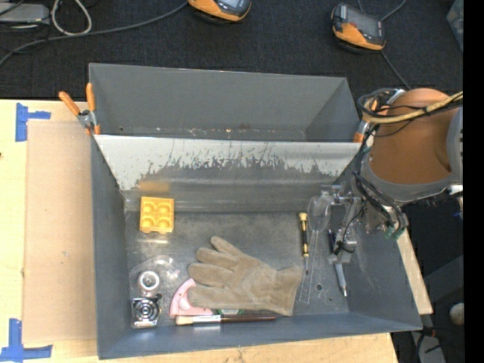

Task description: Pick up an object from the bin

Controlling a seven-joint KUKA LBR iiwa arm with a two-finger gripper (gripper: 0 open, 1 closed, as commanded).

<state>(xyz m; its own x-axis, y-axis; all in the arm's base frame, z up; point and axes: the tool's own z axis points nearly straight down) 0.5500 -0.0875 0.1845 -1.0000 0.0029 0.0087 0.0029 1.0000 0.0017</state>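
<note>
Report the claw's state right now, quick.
Claw: cannot be told. It sits at the right end of the bin, beside a slim yellow-and-black tool.

A yellow block (156,215) with round studs lies at the back left of the floor of the bin (227,112). A tan glove (242,278) lies flat in the front middle, its fingers pointing left. Its lower left edge covers part of a pink piece (180,299). A thin brush (227,318) lies along the front wall, just in front of both. In the front left corner, a clear round lid (149,280) sits just behind a small metal part (146,311). Beyond the bin, a left device (219,1) and a right device (358,25), both orange and grey, lie with a looped cable (68,13) on the dark floor (287,44).
</note>
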